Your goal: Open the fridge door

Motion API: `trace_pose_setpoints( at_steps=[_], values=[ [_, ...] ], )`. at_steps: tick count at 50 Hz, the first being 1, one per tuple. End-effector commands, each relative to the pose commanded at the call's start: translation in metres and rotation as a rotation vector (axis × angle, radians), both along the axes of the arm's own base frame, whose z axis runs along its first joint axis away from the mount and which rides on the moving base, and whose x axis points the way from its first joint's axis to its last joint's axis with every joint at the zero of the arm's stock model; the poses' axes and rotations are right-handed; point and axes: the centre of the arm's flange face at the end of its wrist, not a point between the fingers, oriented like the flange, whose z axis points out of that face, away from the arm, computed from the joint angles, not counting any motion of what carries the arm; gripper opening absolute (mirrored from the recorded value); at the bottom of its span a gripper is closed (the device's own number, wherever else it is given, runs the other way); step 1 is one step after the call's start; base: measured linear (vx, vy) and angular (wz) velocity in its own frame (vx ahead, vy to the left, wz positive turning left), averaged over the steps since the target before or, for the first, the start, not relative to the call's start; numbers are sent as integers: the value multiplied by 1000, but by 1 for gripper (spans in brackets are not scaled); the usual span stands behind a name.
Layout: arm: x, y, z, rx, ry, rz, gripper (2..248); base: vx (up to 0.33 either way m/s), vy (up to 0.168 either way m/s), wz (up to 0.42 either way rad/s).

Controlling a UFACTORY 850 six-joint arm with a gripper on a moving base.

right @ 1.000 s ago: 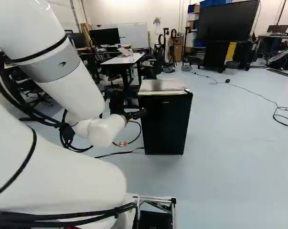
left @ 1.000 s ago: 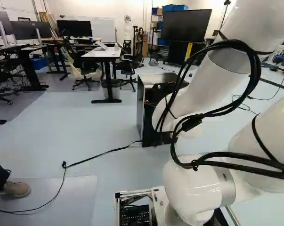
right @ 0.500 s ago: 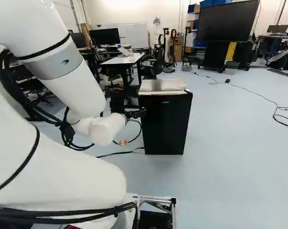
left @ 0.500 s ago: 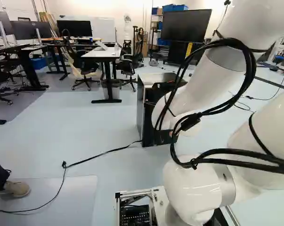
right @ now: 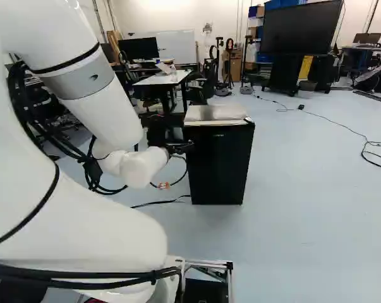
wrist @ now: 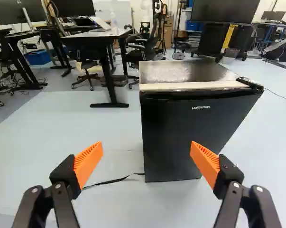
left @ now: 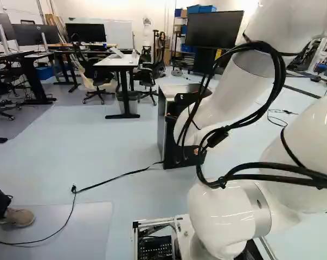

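And here's the fridge [right: 218, 163], small and black, standing upright on the floor [left: 98, 146], just right of the middle in the right base view! The door [wrist: 180, 137] sits closed under a shiny top [wrist: 180, 71], with a pale strip along its front edge. Right beside it in the right base view, there's the black gripper [right: 185, 147], up near the fridge's left edge; whether they touch, I can't tell from here. Look down the wrist view and that gripper [wrist: 146, 154] is wide open, its orange pads [wrist: 88, 164] spread well apart, nothing held between them! One finger stands across the view of the door, the other off to the side of the fridge. Behind it all comes the white arm [left: 228, 105], cables [left: 282, 70] looped along it. A black cord [left: 117, 177] trails across the floor from the fridge's foot. Further back there's a white-topped desk [left: 122, 61], a chair [left: 98, 76] near it, and a big dark screen [right: 302, 28] beyond the fridge!
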Motion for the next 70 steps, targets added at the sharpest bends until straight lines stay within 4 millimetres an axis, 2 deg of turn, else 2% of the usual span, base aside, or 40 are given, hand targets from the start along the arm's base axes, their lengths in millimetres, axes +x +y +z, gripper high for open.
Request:
trace_pose_setpoints(
  at_steps=[48,70],
  values=[
    [40,0,3,0,9,0,247,0,0,0],
    [67,1,4,0,11,4,247,0,0,0]
  ],
)
